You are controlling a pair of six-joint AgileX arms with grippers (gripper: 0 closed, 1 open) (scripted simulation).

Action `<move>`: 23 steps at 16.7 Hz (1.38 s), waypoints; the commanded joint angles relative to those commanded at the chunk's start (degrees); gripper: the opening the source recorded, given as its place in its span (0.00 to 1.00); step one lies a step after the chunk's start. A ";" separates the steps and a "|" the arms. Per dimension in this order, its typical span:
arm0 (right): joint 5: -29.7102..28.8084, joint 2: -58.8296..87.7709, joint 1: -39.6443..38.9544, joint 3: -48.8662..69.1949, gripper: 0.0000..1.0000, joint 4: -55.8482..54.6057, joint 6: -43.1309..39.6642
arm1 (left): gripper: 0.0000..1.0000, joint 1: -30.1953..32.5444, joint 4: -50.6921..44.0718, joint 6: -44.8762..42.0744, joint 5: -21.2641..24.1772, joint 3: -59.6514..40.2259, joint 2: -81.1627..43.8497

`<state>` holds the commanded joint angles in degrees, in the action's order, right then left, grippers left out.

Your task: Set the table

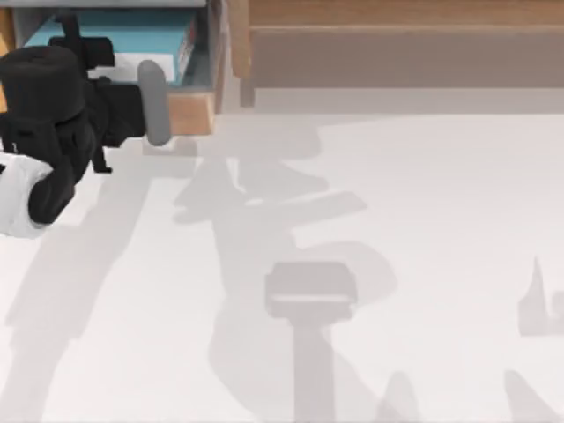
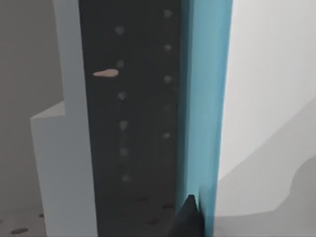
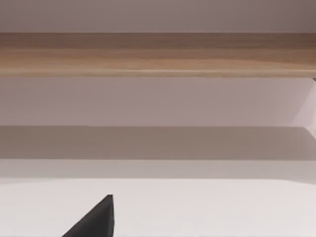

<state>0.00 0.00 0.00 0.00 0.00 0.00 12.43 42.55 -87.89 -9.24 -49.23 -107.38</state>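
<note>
Reaching over the open drawer (image 1: 198,106) at the top view's upper left, the left arm (image 1: 53,132) is a bulky black form with a white segment near the picture's left edge. Its gripper points into the drawer, but I cannot tell whether its fingers are spread or closed. The table (image 1: 423,229) spreads out below and to the right of that arm, a broad, smooth, plain white top crossed by soft grey shadows. The drawer has light-wood walls and a grey inside, just beside the arm's black body and its rounded grey wrist camera. Inside it lies a flat teal-blue item (image 1: 132,40) with a white part next to it.

From the left wrist view, a tall teal-blue edge (image 2: 205,98) stands close ahead, beside a dark speckled surface (image 2: 133,123) and a pale grey panel (image 2: 66,163); one dark fingertip (image 2: 187,217) shows against the blue.

A long light-wood shelf (image 1: 405,44) runs along the far side, well right of the left arm. In the right wrist view the shelf (image 3: 158,52) shows as a straight wooden band above the white table (image 3: 207,207), with one dark fingertip (image 3: 96,219) over that top; its grip cannot be told.
</note>
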 joint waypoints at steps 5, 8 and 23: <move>0.00 0.00 0.00 0.00 1.00 0.00 0.00 | 0.23 0.00 0.00 0.00 0.00 0.00 0.00; 0.00 0.00 0.00 0.00 1.00 0.00 0.00 | 0.45 0.00 0.00 0.00 0.00 0.00 0.00; 0.00 0.00 0.00 0.00 1.00 0.00 0.00 | 1.00 0.00 0.00 0.00 0.00 0.00 0.00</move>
<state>0.00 0.00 0.00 0.00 0.00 0.00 12.43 42.55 -87.89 -9.24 -49.23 -107.38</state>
